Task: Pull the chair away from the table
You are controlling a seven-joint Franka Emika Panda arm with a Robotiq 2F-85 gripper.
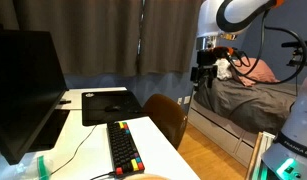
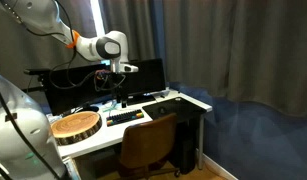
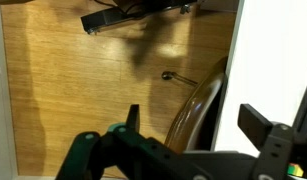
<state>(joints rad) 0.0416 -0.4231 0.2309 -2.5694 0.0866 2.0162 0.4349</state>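
Wrist view, lower centre: my claw (image 3: 193, 119) hangs wide above the chair (image 3: 204, 95) backrest (tucked against the white surface (image 3: 275, 55)), apparently to straddle it.

A bedroom at home: bed (image 1: 243, 100), dark curtains (image 1: 103, 35), white desk (image 1: 153, 138) with monitor (image 1: 23, 85)

white table (image 1: 159, 141) with keyboard (image 1: 123, 148), monitor (image 1: 23, 90)
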